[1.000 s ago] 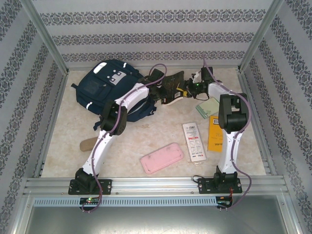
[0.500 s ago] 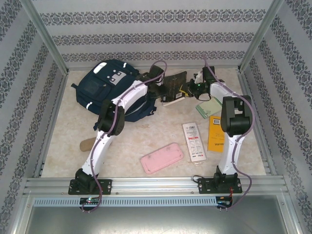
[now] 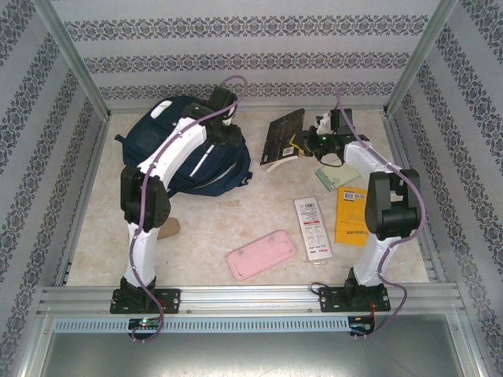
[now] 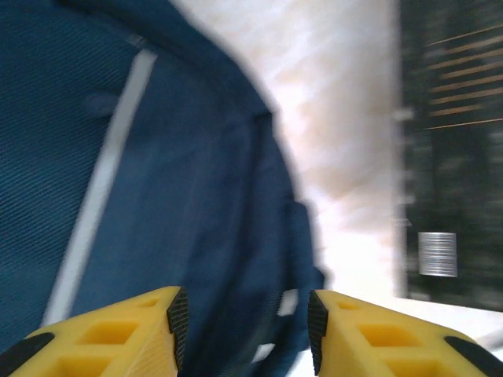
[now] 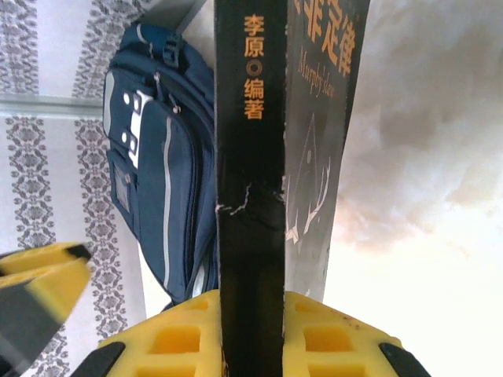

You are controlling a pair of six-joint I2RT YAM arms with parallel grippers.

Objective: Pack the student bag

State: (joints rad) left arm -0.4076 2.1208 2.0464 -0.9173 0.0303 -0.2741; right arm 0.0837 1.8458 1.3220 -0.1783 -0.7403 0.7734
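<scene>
Swung away to the left since a second ago, the left arm now reaches over the student bag (image 3: 169, 149) and has drawn clear of the black book (image 3: 280, 138). The pale table (image 3: 204, 212) carries everything. The navy bag lies in the upper left of the overhead frame, its white-grey patches toward the back wall. The black book sits at upper centre, tilted, its pale page edge showing. An orange book (image 3: 351, 214) lies flat at right, and a pink pencil case (image 3: 261, 254) lies at lower centre. A white packet (image 3: 313, 227) lies between them, and a green pad (image 3: 335, 173) lies above the orange book. The right hand (image 5: 251, 322) is clenched on the black book's spine. The left hand (image 4: 245, 318) is released, its yellow fingers (image 4: 134, 334) apart above the bag's edge with nothing between them.
</scene>
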